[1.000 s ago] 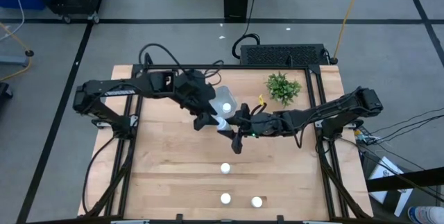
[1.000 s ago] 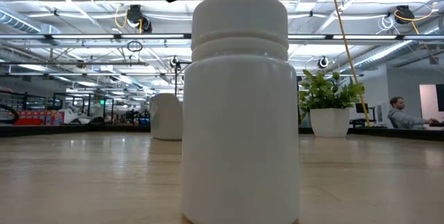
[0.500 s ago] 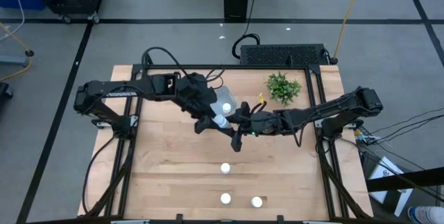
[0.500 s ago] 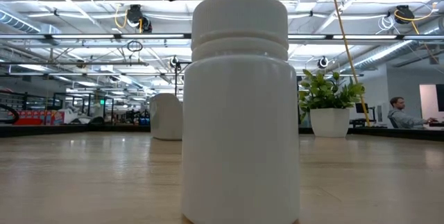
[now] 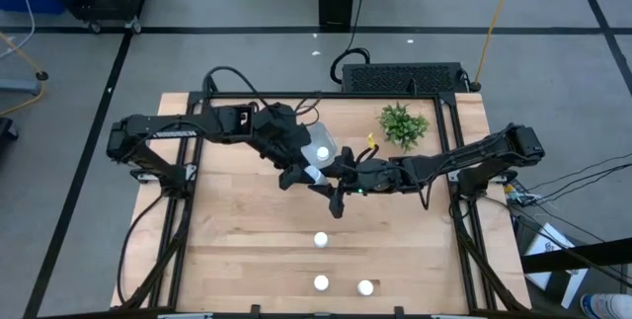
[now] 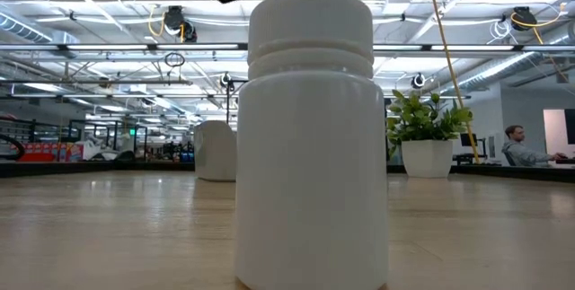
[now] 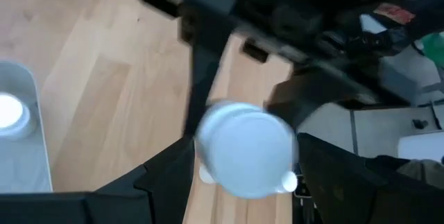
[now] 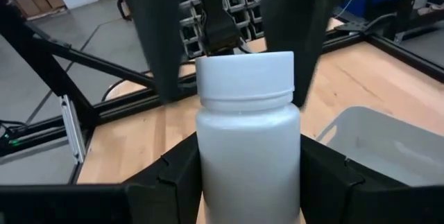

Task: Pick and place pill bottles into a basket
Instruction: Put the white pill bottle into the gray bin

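Left end effector (image 5: 304, 175) and right end effector (image 5: 326, 177) meeting mid-table, only the right clamped

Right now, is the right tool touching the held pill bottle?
Touching. The right wrist view shows the pill bottle upright with both dark fingers of the right tool pressed against its sides, no gap.

Surface (image 5: 237, 250): pale wood planks, dark frame.
Far side: basket (image 5: 318, 143) at centre, small plant (image 5: 403, 124) at right.
Near side: three pill bottles (image 5: 320, 240) standing right of centre.
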Robot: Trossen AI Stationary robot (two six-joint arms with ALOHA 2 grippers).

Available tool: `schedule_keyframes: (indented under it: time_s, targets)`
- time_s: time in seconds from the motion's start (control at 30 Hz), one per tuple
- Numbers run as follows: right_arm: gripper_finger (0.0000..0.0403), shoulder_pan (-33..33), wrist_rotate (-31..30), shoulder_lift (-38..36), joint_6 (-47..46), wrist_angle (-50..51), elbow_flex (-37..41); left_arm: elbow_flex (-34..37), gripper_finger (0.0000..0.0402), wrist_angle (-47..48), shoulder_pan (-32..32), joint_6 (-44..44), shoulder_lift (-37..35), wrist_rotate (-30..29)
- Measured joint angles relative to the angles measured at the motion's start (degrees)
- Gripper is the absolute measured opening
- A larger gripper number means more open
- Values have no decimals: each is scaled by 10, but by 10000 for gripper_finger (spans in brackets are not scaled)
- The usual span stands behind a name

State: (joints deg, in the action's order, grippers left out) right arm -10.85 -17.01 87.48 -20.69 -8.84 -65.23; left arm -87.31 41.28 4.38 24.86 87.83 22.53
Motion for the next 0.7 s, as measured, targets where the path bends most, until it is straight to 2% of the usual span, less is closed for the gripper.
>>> schedule_keyframes:
  time_s: [0.23, 0.33, 0.5, 0.7]
  targets:
    - [173, -1, 6, 0, -1, 1, 0, 0, 253, -6, 0, 7, 12, 0]
    - [173, -1, 5, 0, -1, 2, 0, 0, 229, -3, 0, 3, 10, 2]
    - [173, 0, 2, 0, -13, 10, 1, 0, 166, 8, 5, -3, 10, -3]
    - [175, 0, 3, 0, -20, 9, 1, 0, 164, 9, 6, -3, 9, 2]
